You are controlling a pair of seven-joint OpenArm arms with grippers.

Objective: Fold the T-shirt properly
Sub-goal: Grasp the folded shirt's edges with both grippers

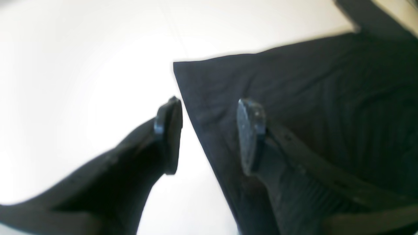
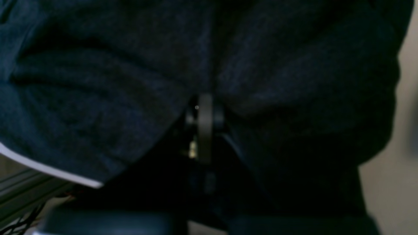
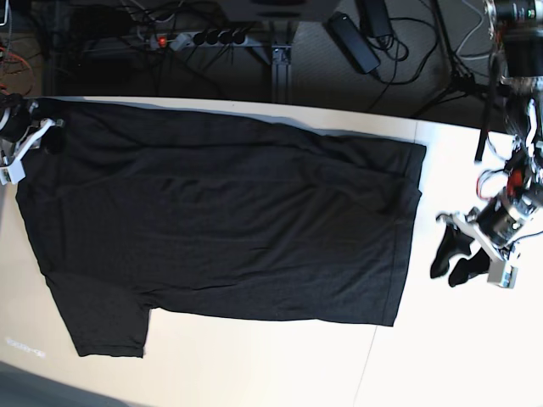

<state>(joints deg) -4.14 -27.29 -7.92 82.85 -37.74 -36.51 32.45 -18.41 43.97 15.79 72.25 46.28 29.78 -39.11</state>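
The black T-shirt (image 3: 229, 220) lies spread flat on the white table (image 3: 458, 356), with one sleeve at the front left; its striped neck band is not visible. In the base view my left gripper (image 3: 451, 267) is open, just right of the shirt's right edge. The left wrist view shows this gripper (image 1: 209, 133) straddling that edge near a corner (image 1: 178, 65): one finger over bare table, the other over the fabric (image 1: 326, 98). My right gripper (image 3: 25, 127) is at the shirt's far left corner. In its wrist view the gripper (image 2: 205, 130) is shut, with dark fabric (image 2: 98, 81) bunched around it.
The table's far edge runs just behind the shirt. Beyond it are a power strip (image 3: 195, 38), a black adapter (image 3: 352, 38) and loose cables. The left arm's wiring hangs at the far right (image 3: 517, 170). A frame rail shows below the table edge (image 2: 19, 192).
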